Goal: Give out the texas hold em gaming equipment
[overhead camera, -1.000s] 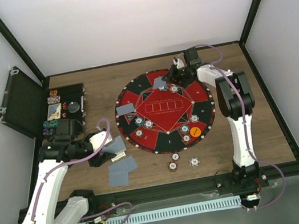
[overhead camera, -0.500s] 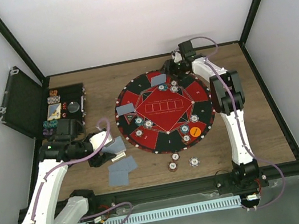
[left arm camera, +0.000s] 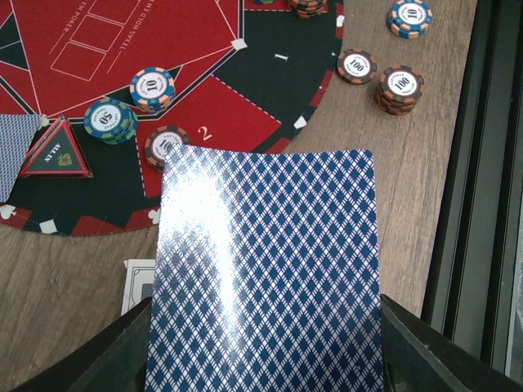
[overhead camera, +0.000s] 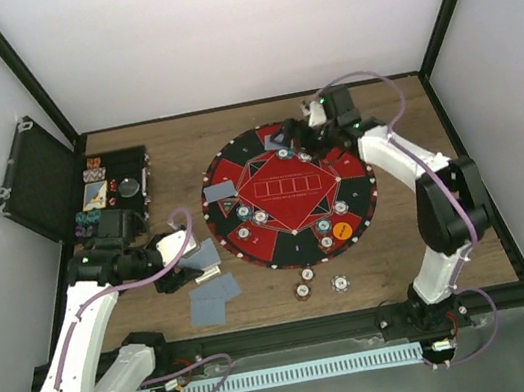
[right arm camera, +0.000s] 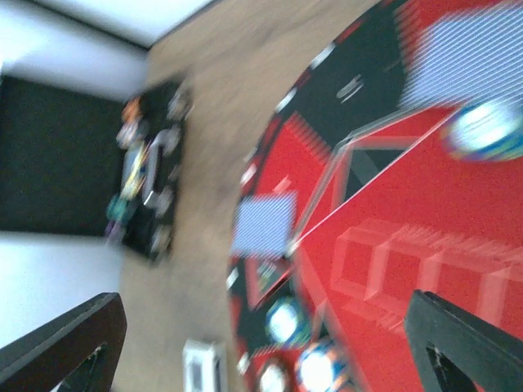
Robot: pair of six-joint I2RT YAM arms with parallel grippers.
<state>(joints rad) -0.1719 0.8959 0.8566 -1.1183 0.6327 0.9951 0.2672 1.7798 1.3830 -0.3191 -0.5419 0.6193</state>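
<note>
- The left gripper (overhead camera: 172, 273) pinches a deck of blue-backed playing cards (left arm camera: 265, 269) just beside the round mat's (overhead camera: 287, 192) near-left edge.
- The right gripper (right arm camera: 265, 343), fingers spread wide and empty, hovers over the mat's far edge.
- Poker chips (overhead camera: 259, 218) sit on the mat.

The left arm (overhead camera: 78, 335) and the right arm (overhead camera: 392, 155) are built alike: smooth white tubular links joined by bulky, rounded black joint housings (overhead camera: 452, 208). Each arm stands on a black base (overhead camera: 415, 316). A thin lilac cable (overhead camera: 181, 215) loops loosely along the left arm, and a second lilac cable (overhead camera: 358, 75) arcs over the right one. The left pincer (left arm camera: 265, 327) has dark grey, wedge-shaped fingers (left arm camera: 114, 359). The right pincer (right arm camera: 261, 343) has matte black ones (right arm camera: 65, 343).
</note>
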